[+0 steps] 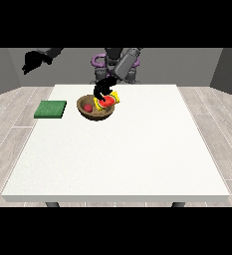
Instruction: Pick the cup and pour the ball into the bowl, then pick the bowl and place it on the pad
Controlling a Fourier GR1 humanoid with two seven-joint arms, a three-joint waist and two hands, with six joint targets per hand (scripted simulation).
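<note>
The hand at the view's right (102, 91) clasps the tilted red-and-yellow cup (108, 101) over the brown wooden bowl (94, 113) (small red ball (88, 107) inside), near the green square pad (51, 109).

The surface (137, 159) is white, the pad (51, 109) green, the bowl (94, 113) brown with a red ball (88, 107) inside, the cup (109, 101) red and yellow, and both robot hands black.
</note>
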